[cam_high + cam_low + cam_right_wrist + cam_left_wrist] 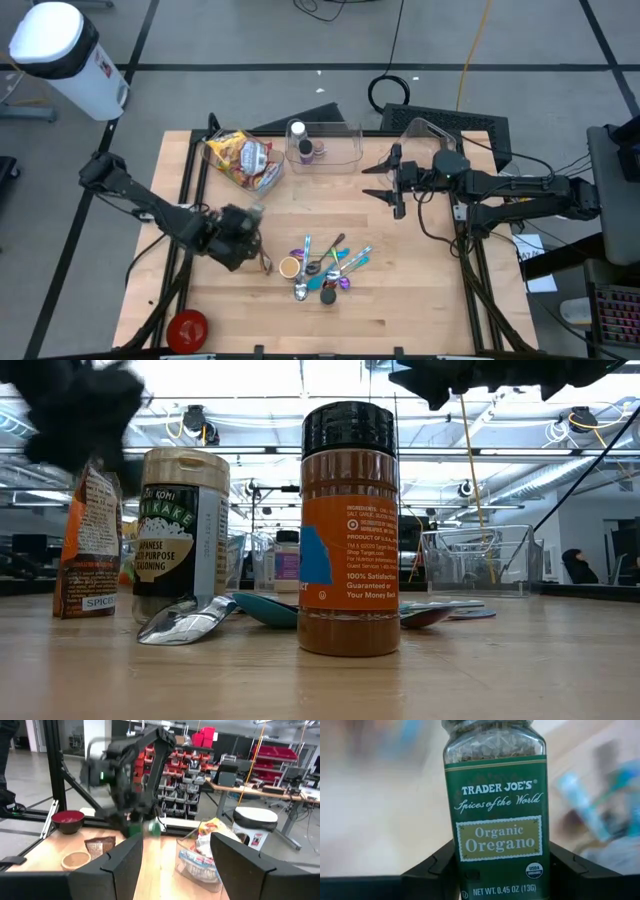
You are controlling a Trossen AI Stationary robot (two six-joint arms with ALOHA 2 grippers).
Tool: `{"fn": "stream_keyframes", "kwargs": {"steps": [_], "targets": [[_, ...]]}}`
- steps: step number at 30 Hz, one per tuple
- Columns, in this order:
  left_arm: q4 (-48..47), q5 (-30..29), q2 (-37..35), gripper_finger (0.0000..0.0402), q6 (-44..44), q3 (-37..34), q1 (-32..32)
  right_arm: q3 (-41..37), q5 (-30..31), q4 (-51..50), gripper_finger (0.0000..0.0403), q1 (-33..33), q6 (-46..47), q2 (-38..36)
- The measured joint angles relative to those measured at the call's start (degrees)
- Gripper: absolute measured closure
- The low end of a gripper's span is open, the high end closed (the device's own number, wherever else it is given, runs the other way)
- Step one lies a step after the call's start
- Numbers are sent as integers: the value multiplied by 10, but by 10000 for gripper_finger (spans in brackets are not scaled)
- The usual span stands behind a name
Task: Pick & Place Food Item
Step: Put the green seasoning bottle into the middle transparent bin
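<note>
Wooden table (420, 290): oregano jar (496, 815) clamped between left claw (501, 870) fingers.

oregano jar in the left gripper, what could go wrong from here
The left gripper holds the oregano jar only at its lower part, so it may tip or slip during a fast swing. The spoons and small jar lie right beside it on the table and could be knocked. The right gripper waits open by the clear bin.

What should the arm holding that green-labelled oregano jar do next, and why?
Probably lift a little and carry it toward the clear plastic bin. The left gripper has its fingers against both sides of the green-labelled glass oregano jar, so it looks grasped; the right gripper waits open.
</note>
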Motion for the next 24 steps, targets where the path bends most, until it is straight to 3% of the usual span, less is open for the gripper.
{"fn": "stream_keyframes", "kwargs": {"steps": [4, 6, 8, 12, 15, 20, 24], "targets": [[164, -121, -17, 199, 306, 2, 28, 0, 0, -25, 177, 0, 5, 0], [246, -123, -16, 199, 428, 0, 64, 0, 0, -33, 177, 0, 12, 0], [324, -86, -3, 199, 539, -4, 114, 0, 0, -34, 177, 0, 14, 0], [478, 50, 45, 199, 721, -28, 234, 0, 19, -36, 177, 0, 15, 0], [630, 214, 84, 199, 812, -55, 332, -11, 49, -31, 177, 0, 15, 0], [779, 474, 133, 199, 836, -62, 478, -50, 121, 26, 177, -1, 14, 0], [843, 595, 155, 199, 848, -61, 531, -63, 150, 62, 177, -22, 11, 6]]}}
